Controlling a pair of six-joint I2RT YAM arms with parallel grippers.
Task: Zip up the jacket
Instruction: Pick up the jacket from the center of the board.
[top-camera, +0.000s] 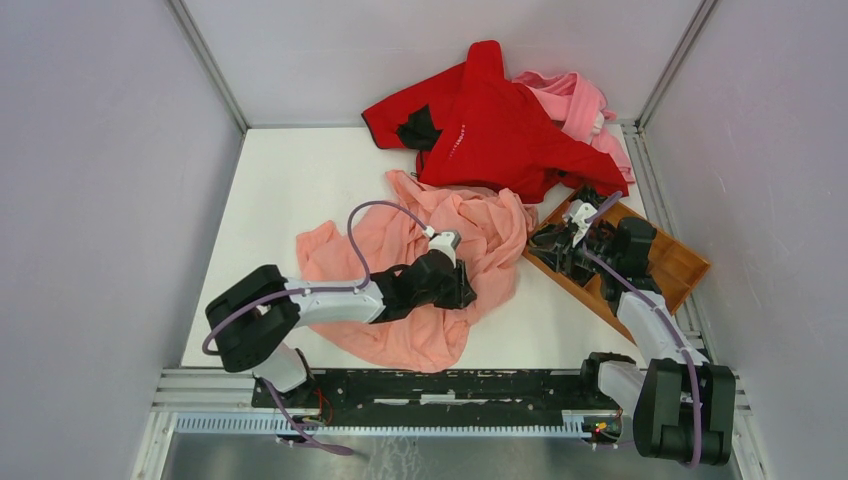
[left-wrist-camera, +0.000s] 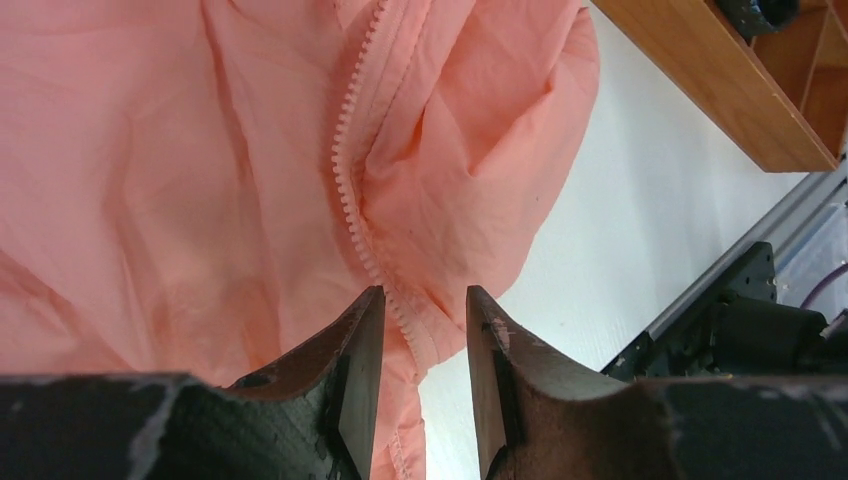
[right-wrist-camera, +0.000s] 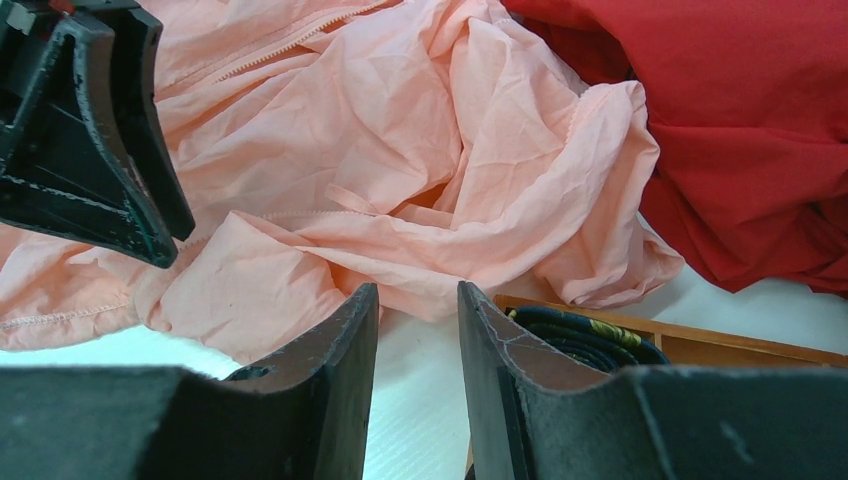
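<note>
The large salmon-pink jacket (top-camera: 480, 235) of thin, soft fabric lay crumpled at the middle of the white desk (top-camera: 290, 180). Its far edge lay against a bright red garment (top-camera: 500, 130) heaped at the back beside a paler pink garment (top-camera: 585, 100). The left fingers (left-wrist-camera: 350, 360) hovered low over the jacket, narrowly parted. The open row of zipper teeth (left-wrist-camera: 345, 170) ran between them, not pinched. The right fingers (right-wrist-camera: 345, 350), likewise narrowly parted and holding nothing, hung by the brown wooden tray (top-camera: 680, 265) at the jacket's right edge.
</note>
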